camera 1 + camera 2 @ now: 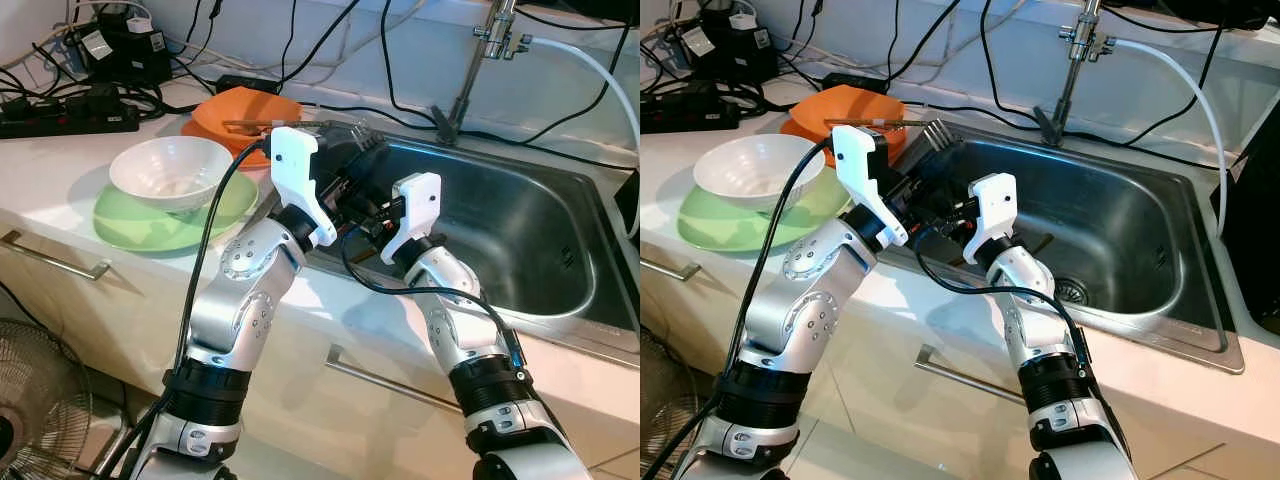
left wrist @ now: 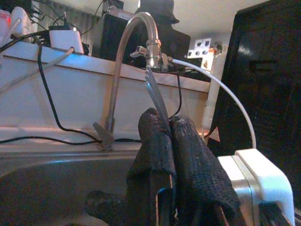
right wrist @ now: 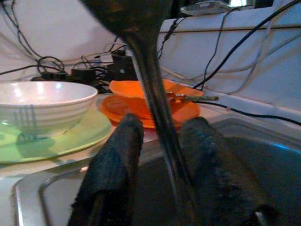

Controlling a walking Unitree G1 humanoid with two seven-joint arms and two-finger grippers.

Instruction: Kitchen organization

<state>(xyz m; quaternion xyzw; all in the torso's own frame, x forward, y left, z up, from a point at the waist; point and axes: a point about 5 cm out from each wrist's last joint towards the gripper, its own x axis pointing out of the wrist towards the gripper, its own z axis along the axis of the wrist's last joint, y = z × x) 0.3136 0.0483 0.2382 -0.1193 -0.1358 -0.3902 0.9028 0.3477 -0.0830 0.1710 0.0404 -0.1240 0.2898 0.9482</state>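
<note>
Head views: both tools meet over the sink's (image 1: pixel 560 300) left rim, beside a white bowl (image 1: pixel 170 170) on the surface. Left wrist view: left tool (image 2: pixel 170 136) is closed on a fork (image 2: pixel 155 92). Right wrist view: right tool (image 3: pixel 164 141) clamps a spoon handle (image 3: pixel 153 89).

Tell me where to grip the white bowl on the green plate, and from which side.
Probably the rim of the white bowl, one finger inside, one outside, from above on its sink side: it stands upright and open, with a round flared wall. Free a gripper first: the left gripper holds a fork, the right gripper a spoon.
</note>
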